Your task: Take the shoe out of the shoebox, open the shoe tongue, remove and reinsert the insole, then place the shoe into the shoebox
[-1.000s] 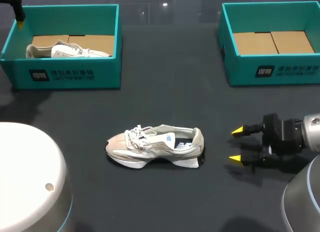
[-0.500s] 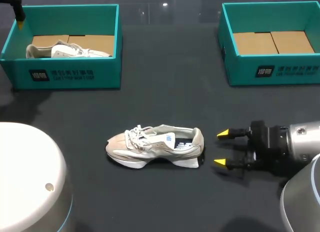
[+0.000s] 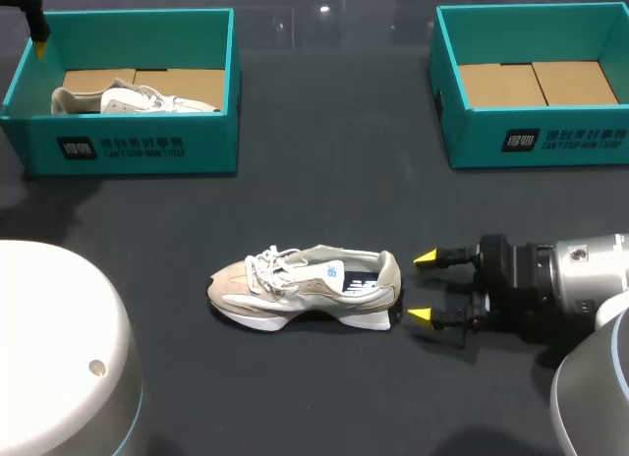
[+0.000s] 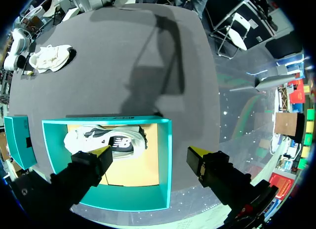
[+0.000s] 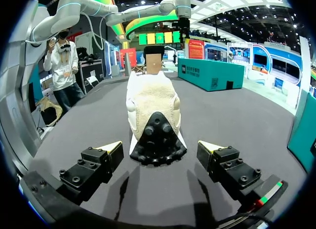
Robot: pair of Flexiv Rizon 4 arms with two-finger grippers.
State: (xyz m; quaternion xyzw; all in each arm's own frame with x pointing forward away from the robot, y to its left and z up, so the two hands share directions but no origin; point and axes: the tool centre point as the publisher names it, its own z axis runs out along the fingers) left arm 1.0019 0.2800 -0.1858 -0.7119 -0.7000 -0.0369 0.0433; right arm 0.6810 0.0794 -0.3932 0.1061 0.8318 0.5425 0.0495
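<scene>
Both jaws open; only R wrist shows shoe heel's black studs.

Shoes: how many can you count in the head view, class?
2: a loose shoe on the table, a boxed shoe in the left box; the right box shows none.

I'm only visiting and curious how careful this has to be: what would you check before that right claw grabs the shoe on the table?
1. Right gripper open: ok.
2. Shoe upright on its sole: ok.
3. Heel centred ahead of that gripper: ok.
4. Nothing between gripper and heel: ok.
5. Left gripper out of the way, above the left shoebox: ok.
6. Insole seated inside: cannot tell.
</scene>
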